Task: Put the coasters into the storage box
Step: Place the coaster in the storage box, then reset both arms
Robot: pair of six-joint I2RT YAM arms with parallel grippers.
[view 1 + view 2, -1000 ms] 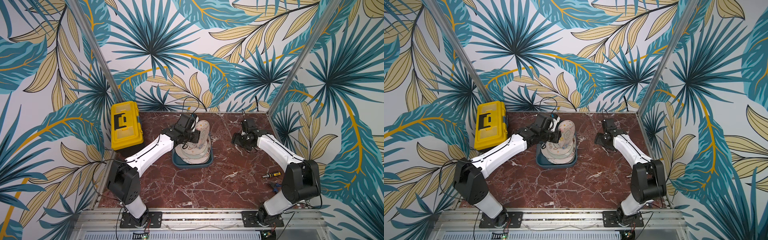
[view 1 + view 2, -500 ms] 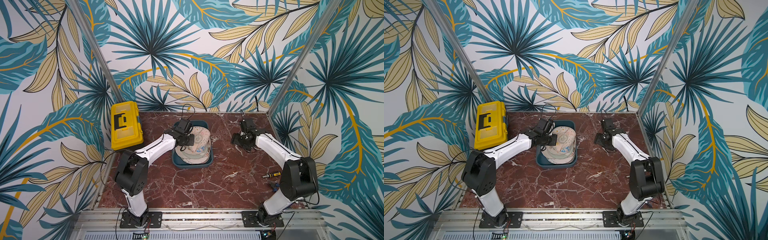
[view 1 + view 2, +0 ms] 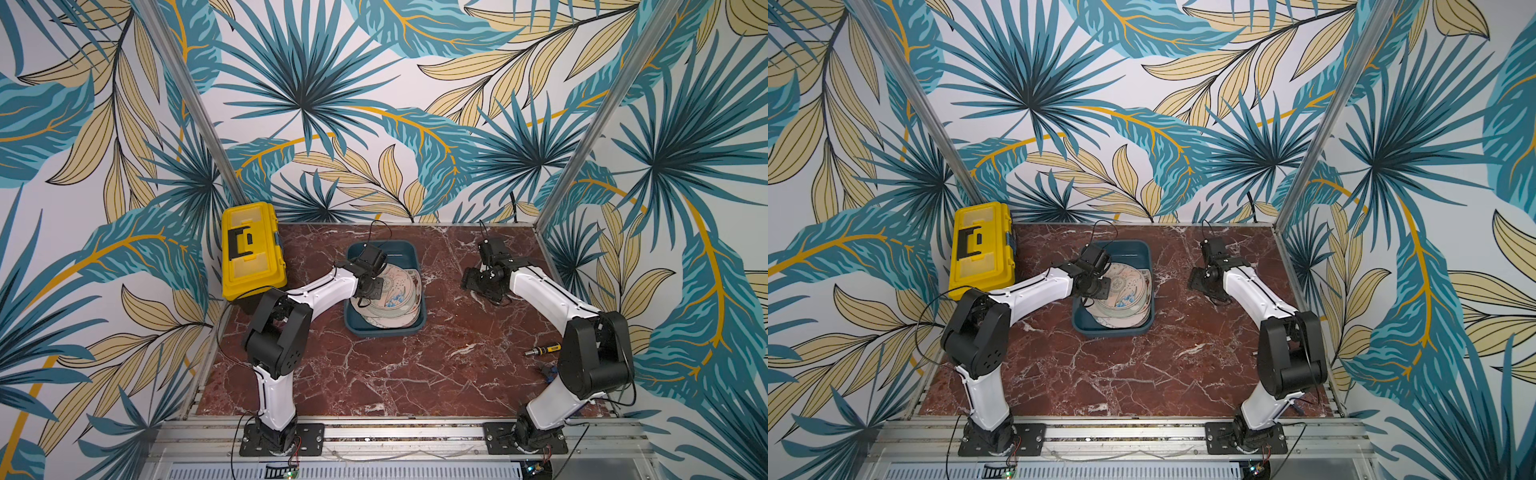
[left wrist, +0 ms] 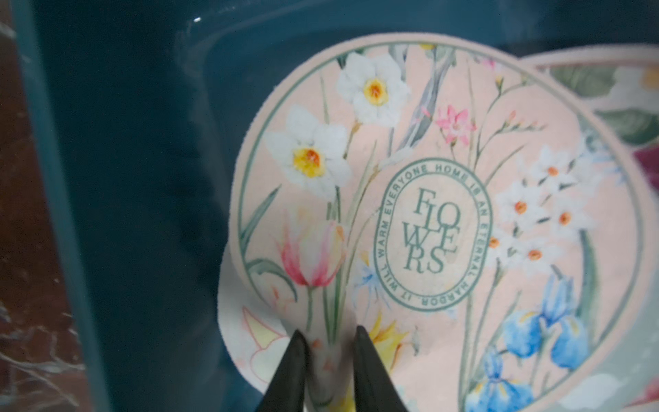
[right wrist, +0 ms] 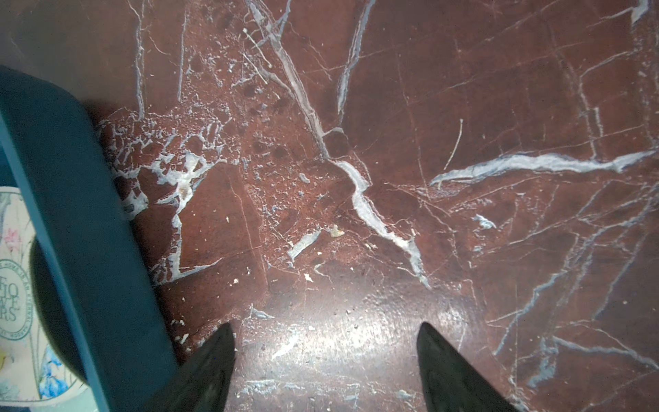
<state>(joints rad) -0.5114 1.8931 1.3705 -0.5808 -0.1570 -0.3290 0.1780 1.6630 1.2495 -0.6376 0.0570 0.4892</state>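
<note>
Red marble surface (image 3: 374, 374): coasters (image 3: 390, 299) piled inside storage box (image 3: 399, 250); left gripper (image 4: 328, 335) slightly parted above them; right gripper (image 5: 326, 328) wide apart beside the box.

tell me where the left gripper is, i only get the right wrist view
observer: The left gripper is down inside the box, low over its contents.
operator: is it holding anything
observer: Its jaws stand a little apart, with the edge of the top coaster between the tips. I can't tell if they touch it.
operator: any coasters loose on the table
observer: None that the top views show. The coasters lie in an overlapping pile in the box.
</note>
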